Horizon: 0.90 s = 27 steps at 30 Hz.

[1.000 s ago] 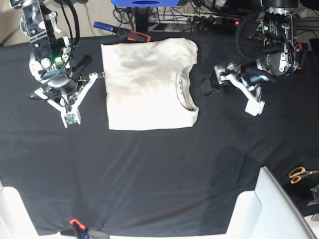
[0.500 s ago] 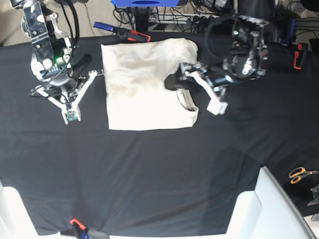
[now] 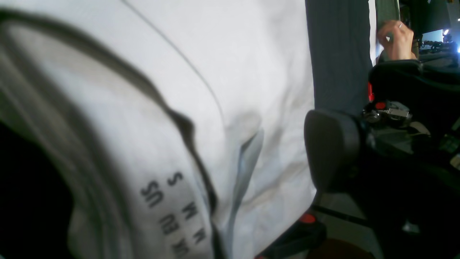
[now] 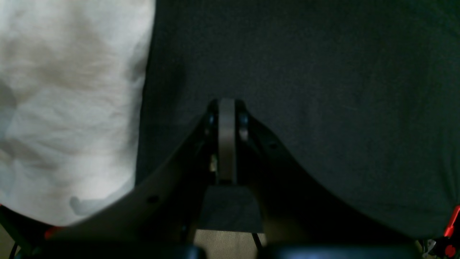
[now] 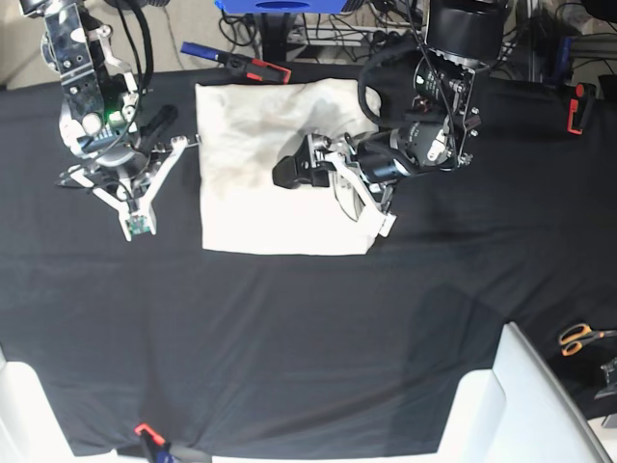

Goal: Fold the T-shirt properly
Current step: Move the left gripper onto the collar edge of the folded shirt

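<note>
The T-shirt point(image 5: 260, 183) is lying folded on the black table cover point(image 5: 289, 328) toward twelve o'clock. The left gripper point(image 5: 333, 188) is hovering over its collar, fingers apparently spread. At ten o'clock, the right gripper point(image 5: 135, 217) is sitting closed, empty.

You have orange-handled steel scissors point(image 5: 581, 339) lying on the black-covered counter point(image 5: 308, 318), near its right edge.
</note>
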Available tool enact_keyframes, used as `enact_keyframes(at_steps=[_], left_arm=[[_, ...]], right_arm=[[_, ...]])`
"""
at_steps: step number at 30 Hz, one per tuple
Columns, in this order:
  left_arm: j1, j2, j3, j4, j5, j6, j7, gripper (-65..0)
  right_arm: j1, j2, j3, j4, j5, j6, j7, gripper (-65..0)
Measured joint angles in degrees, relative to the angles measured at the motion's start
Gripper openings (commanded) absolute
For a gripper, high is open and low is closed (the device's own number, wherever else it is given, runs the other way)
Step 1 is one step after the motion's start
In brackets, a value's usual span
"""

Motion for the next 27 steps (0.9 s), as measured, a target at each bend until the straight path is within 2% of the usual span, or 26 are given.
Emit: enact_keyframes(at_steps=[2,4,13,17,19,23,27], left_arm=[[0.35,0.02,0.04,-0.44,0.09,0.07,0.22,-19.7],[0.68,0.02,0.02,-0.66,0.13,0.20,0.63,-24.4],[-0.02,0.02,0.02,-3.28,-1.11,0.04,1.44,-32.3],[0.00,0.52,0.04,-4.92,-1.16,-0.04,-1.20,-39.7],[0.00,0.52,0.04,-5.77,-1.14,-0.02,-2.03,-46.2],[-0.39,0.68,0.31,-6.82,0.83,-0.07,-1.33,-65.0],[-0.79,0.66,0.37,-6.93,0.76,-0.02,-0.63,-65.0]], right_arm=[[0.00,0.15,0.00,-0.02,-0.02,0.00,-0.02,-63.5],[0.00,0.13,0.09,-0.02,-0.02,0.00,-0.02,-63.5],[-0.02,0.09,0.09,-0.02,-0.02,0.00,-0.02,-63.5],[-0.02,0.00,0.09,-0.02,-0.02,0.00,-0.02,-63.5],[-0.02,0.00,0.09,-0.02,0.00,0.00,-0.02,-63.5],[-0.02,-0.02,0.07,-0.59,0.00,0.00,0.02,-63.5],[-0.09,-0.04,0.04,-2.89,0.07,0.00,0.28,-63.5]])
